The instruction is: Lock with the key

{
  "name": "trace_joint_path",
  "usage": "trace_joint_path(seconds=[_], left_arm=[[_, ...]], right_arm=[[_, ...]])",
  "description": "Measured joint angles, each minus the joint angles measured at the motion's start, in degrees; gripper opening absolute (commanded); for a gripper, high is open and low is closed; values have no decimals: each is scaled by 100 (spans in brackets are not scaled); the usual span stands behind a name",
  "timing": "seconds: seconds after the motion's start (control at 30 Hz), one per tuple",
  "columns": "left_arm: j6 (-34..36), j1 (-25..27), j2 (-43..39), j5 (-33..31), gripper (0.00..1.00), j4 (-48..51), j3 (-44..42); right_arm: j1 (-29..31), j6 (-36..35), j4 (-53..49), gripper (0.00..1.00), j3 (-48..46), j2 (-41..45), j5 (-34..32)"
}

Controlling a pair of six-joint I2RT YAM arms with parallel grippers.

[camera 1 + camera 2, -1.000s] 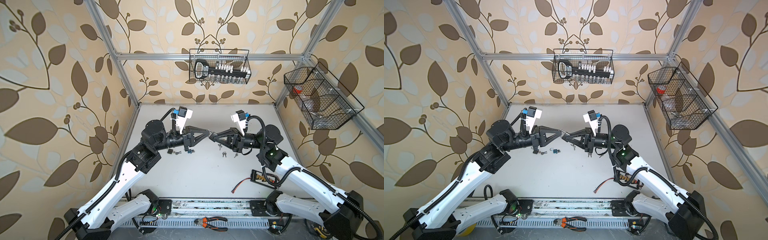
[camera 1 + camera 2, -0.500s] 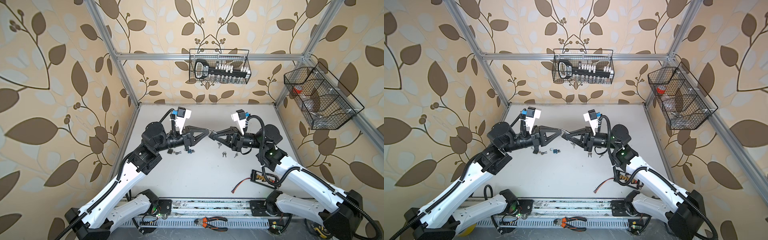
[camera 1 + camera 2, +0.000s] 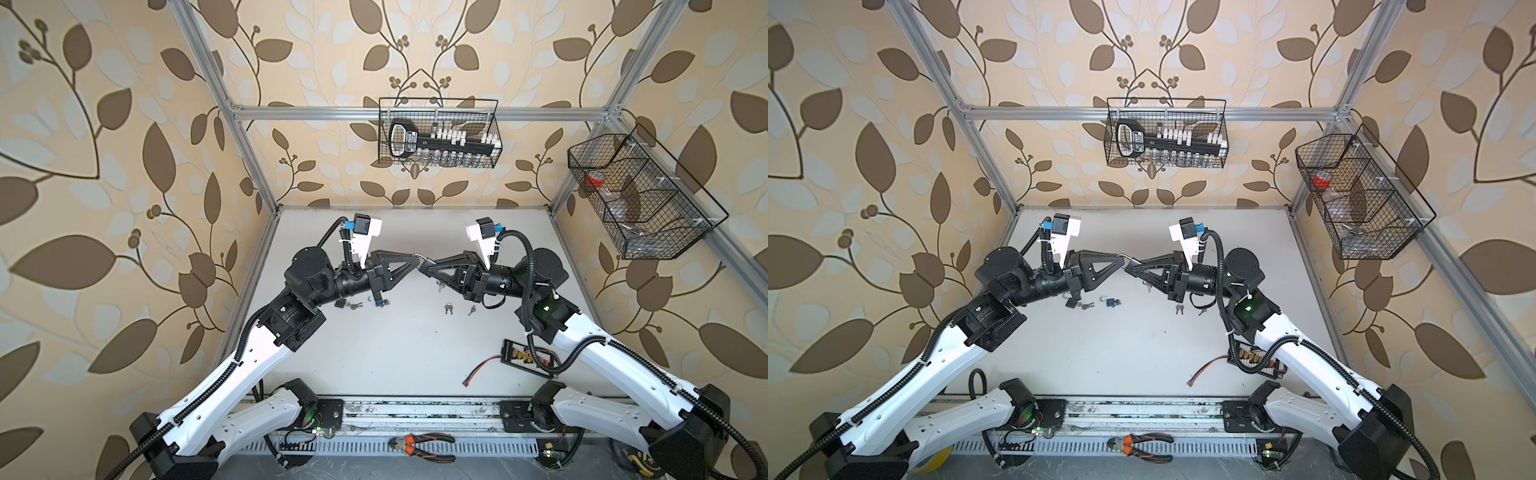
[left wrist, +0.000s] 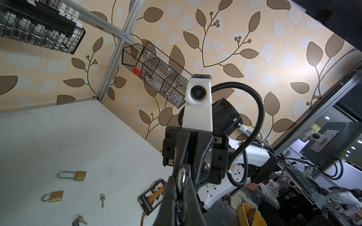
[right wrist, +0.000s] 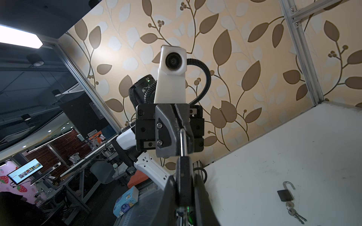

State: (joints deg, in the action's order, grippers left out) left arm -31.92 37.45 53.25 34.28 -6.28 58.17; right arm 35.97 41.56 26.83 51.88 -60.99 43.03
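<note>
Both grippers meet tip to tip above the middle of the table. My right gripper (image 5: 183,176) is shut on the dark body of a padlock (image 5: 183,166). Its silver shackle (image 5: 182,141) runs into my left gripper (image 4: 181,181), which is shut on the shackle's loop (image 4: 182,174). In both top views the shackle (image 3: 421,259) shows as a glint between the left gripper (image 3: 415,258) and the right gripper (image 3: 424,268). Loose keys (image 3: 448,308) lie on the table below the right gripper. I see no key in the held padlock.
On the table lie a black padlock (image 5: 285,193) with its shackle open and keys (image 5: 293,212) beside it, a blue padlock (image 3: 1111,302), two brass padlocks (image 4: 75,175) and a black connector board (image 3: 527,357). Wire baskets (image 3: 438,133) hang on the walls.
</note>
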Motion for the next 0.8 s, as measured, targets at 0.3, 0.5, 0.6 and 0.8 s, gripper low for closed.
trace_joint_path(seconds=[0.3,0.5,0.6,0.8], left_arm=[[-7,11,76,-17,0,-94,0],[-9,48,-7,4,0,-114,2],[-37,87,-15,24,0,-175,2],[-96,184,24,-52,0,-341,4]], right_arm=[[0,0,-76,0,15,37,-48],[-17,634,409,0,175,-245,422],[-22,841,525,0,181,-249,507],[-26,776,358,0,328,-238,474]])
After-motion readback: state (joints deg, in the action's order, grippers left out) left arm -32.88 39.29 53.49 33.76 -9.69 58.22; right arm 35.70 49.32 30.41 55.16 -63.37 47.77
